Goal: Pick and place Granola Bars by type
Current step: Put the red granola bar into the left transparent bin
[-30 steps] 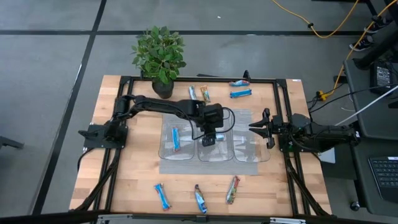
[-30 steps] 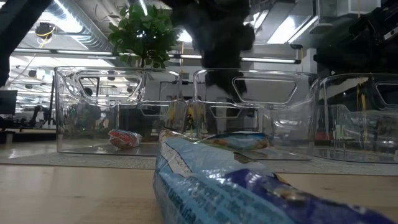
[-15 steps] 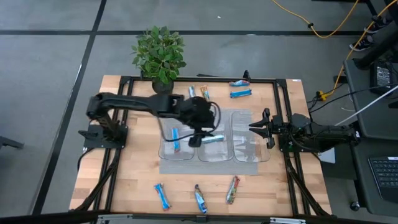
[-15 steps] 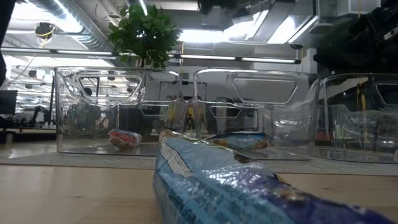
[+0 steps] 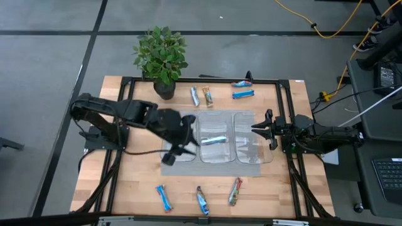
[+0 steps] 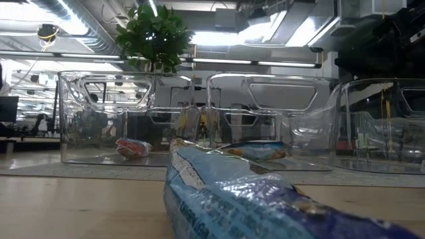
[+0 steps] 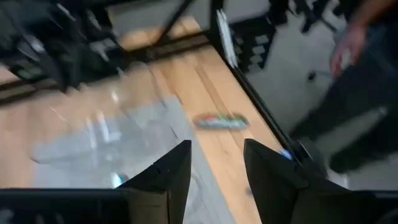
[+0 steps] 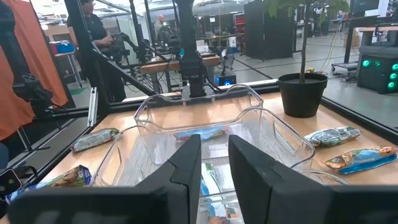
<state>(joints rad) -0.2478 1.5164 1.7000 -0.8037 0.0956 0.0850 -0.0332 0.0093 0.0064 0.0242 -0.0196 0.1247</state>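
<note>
Bars are lying in three groups on the wooden worktop (image 5: 132, 182), around three clear bins taped side by side on a grey mat at its middle. Along the near edge a blue bar (image 5: 163, 197), another blue bar (image 5: 202, 201) and a green-and-red bar (image 5: 235, 191) are lying in a loose row, apart from one another. Near the far edge a silver bar (image 5: 195, 96) and a brown-orange bar (image 5: 206, 95) are resting just beside each other, with two blue bars (image 5: 242, 88) nearer the far right corner. The middle bin (image 5: 215, 139) is holding one silver-blue bar (image 5: 213, 140). The left bin (image 6: 113, 119) is showing a red-ended bar (image 6: 133, 147) in the low view. The right bin (image 5: 252, 143) is sitting next to the right arm.

The left gripper (image 5: 174, 150) is hanging over the left bin's near side, its fingers (image 7: 165, 180) standing partly apart with nothing between them. The right gripper (image 5: 259, 128) is waiting at the right edge, pointing toward the bins, its fingers (image 8: 186, 168) parted by a narrow gap and holding nothing. A potted plant (image 5: 161, 58) is standing at the far edge, toward the left corner. A person (image 7: 360, 81) is standing on the floor beyond the worktop's edge in the left wrist view.
</note>
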